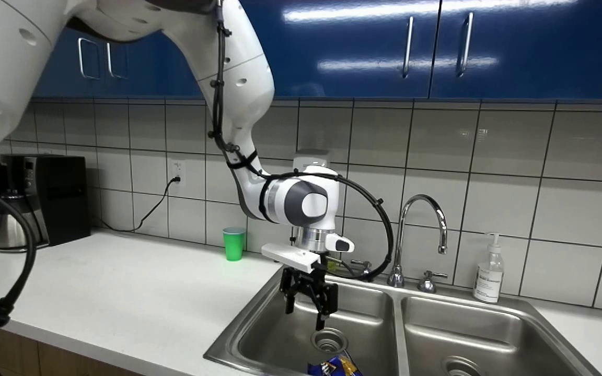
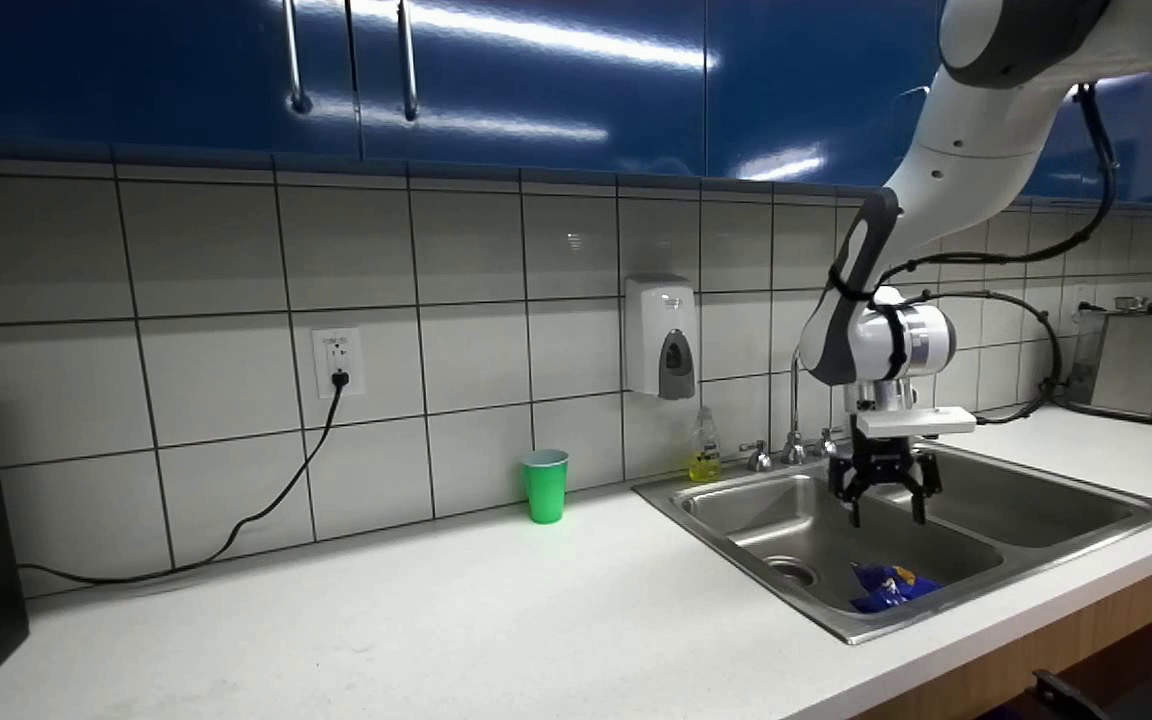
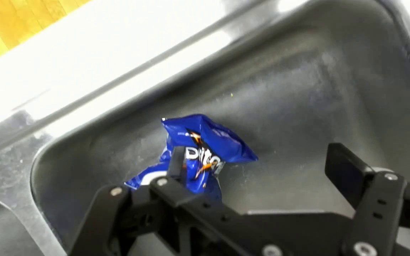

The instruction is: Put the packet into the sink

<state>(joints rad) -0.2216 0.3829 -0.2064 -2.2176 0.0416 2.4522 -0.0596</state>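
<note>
The packet is a crumpled blue snack bag point(image 3: 219, 138) with white and orange print. It lies on the floor of a basin of the steel sink point(image 3: 297, 117), near the front wall, and shows in both exterior views point(image 1: 335, 368) point(image 2: 891, 588). The sink point(image 1: 399, 329) has two basins and also shows in an exterior view point(image 2: 746, 556). My gripper point(image 2: 887, 517) is open and empty above the same basin as the packet, apart from it. In the wrist view the gripper's point(image 3: 258, 160) left finger overlaps and hides part of the packet; nothing is between the fingers.
A chrome gooseneck faucet point(image 1: 429, 201) stands behind the sink with handles beside it. A soap pump bottle point(image 1: 489, 277) stands at the sink's back edge. A green cup point(image 2: 545, 487) stands on the white counter point(image 2: 416, 620) near the wall. A dispenser point(image 2: 661, 338) hangs above.
</note>
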